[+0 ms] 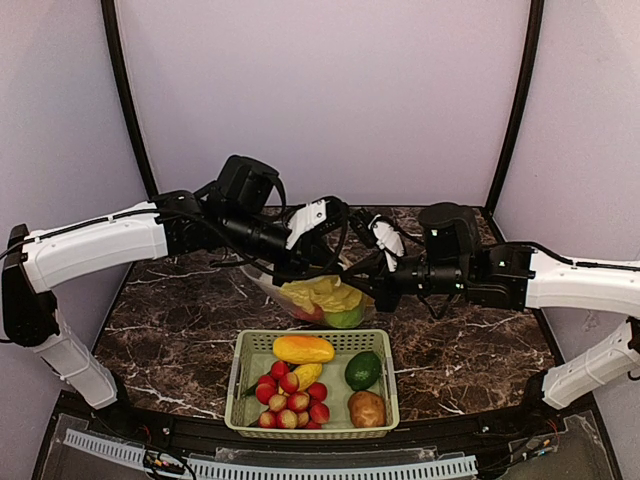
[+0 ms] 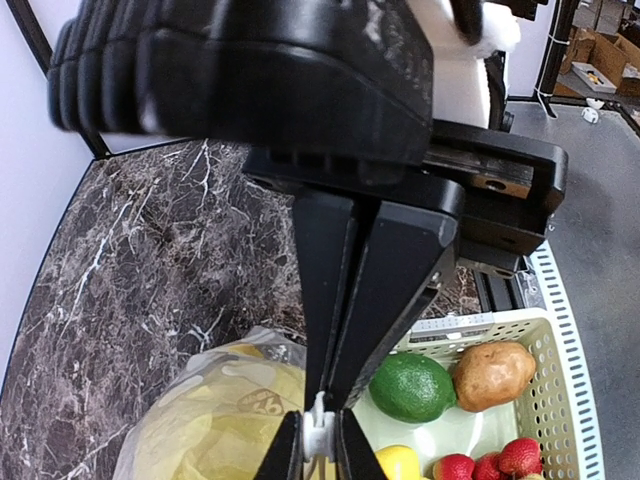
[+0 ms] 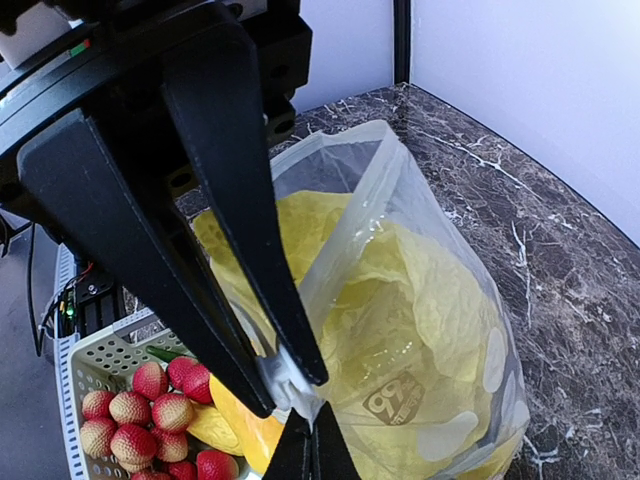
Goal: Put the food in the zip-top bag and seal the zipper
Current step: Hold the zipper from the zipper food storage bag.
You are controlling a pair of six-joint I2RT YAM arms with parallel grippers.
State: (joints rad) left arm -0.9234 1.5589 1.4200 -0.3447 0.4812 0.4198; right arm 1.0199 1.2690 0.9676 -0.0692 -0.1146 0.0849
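Note:
The zip-top bag [image 1: 322,297] is held just above the table behind the basket, clear with white dots. The pale yellow napa cabbage [image 1: 326,292] fills it, with a red piece [image 1: 304,312] and the green apple [image 1: 346,318] at its lower end. My left gripper [image 1: 303,266] and right gripper [image 1: 366,272] meet at the bag's mouth. In the left wrist view my left gripper [image 2: 325,400] is shut on the zipper edge. In the right wrist view my right gripper [image 3: 288,388] is shut on the same zipper strip [image 3: 345,250], which gapes at its far end.
A pale green slotted basket [image 1: 242,352] stands at the front with a mango [image 1: 303,349], a green lime-like fruit [image 1: 362,370], a potato [image 1: 366,408], a lemon and several lychees [image 1: 291,401]. Pale walls close in the marble table.

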